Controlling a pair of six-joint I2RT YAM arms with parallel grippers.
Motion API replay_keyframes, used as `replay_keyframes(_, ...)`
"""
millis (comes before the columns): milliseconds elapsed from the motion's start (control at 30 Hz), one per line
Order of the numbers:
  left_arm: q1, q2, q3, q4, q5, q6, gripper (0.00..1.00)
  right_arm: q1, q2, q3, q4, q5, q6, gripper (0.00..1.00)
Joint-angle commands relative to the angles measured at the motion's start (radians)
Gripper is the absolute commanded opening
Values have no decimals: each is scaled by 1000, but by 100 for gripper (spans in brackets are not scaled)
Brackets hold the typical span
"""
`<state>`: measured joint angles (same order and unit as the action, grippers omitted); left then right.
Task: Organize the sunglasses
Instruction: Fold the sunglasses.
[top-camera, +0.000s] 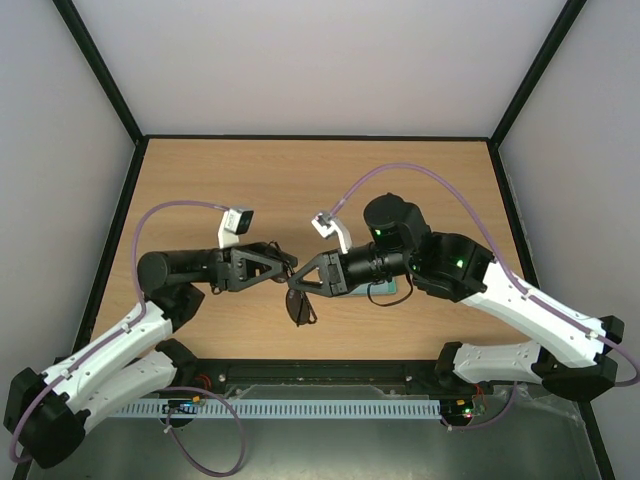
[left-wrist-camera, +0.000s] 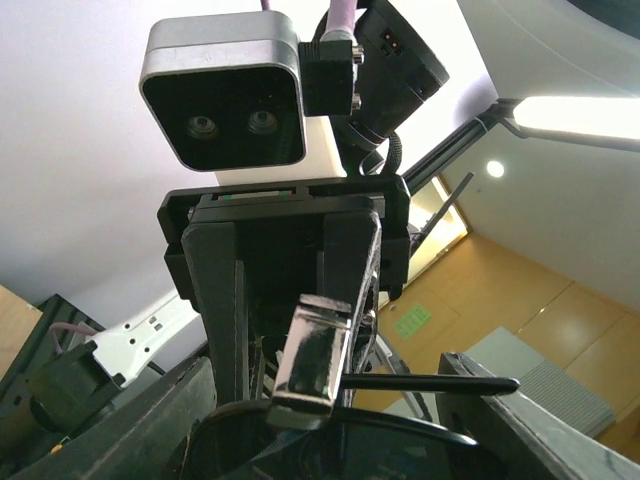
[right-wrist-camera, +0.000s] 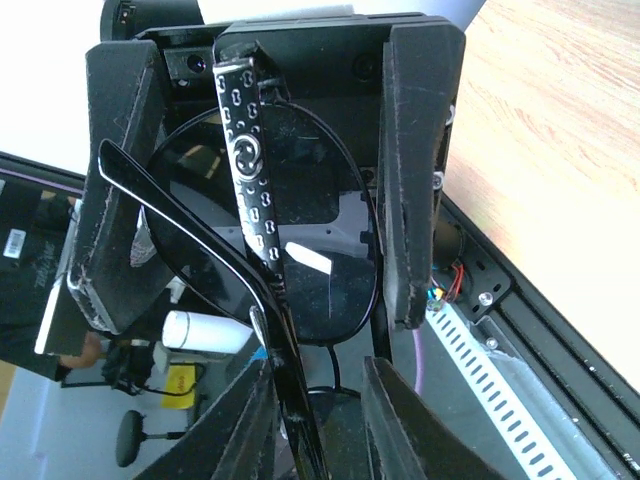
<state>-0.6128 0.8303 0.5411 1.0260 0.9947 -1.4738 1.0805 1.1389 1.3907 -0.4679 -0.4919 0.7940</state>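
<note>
Black and thin, the sunglasses (top-camera: 300, 306) hang in the air over the near middle of the worktop (top-camera: 300, 190), right where the two tools meet. The left tool (top-camera: 288, 270) has its fingers (right-wrist-camera: 415, 170) wide apart with one round lens between them. Each finger looks pressed on the rim, so I think it is holding the glasses. The right tool (top-camera: 296, 287) points in from the right. One side arm (right-wrist-camera: 290, 380) of the glasses runs down between its fingers (right-wrist-camera: 400, 430). I cannot tell if they pinch it, because a gap shows beside it.

So the picking-up part looks done. The glasses are not put away yet. A grey case (left-wrist-camera: 545, 372) lies on the worktop, apart from them. I think what is left is folding the side arms flat and laying the glasses down neatly, maybe in that case.
</note>
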Motion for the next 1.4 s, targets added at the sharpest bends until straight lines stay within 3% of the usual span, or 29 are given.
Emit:
replay_keyframes(0, -5, 4, -2, 33, 11, 7, 61, 11, 5, -16, -14, 4, -8, 24)
replay_keyframes(367, -4, 14, -4, 30, 6, 10, 64, 10, 7, -27, -10, 25, -12, 2)
replay_keyframes(567, -3, 11, 2, -15, -5, 39, 81, 10, 4, -28, -19, 54, -13, 1)
replay_keyframes(667, 0, -1, 34, -120, -19, 115, 88, 10, -12, -41, -36, 92, -13, 1)
replay_keyframes(867, 78, -18, 186, -546, -108, 363, 94, 10, -88, -150, -61, 227, 38, 1)
replay_keyframes(1133, 169, 14, 229, -746, -121, 461, 95, 10, -176, -273, -196, 502, 142, 1)
replay_keyframes(1367, 189, -43, 166, -803, -136, 485, 96, 10, -312, -466, -196, 504, 267, 1)
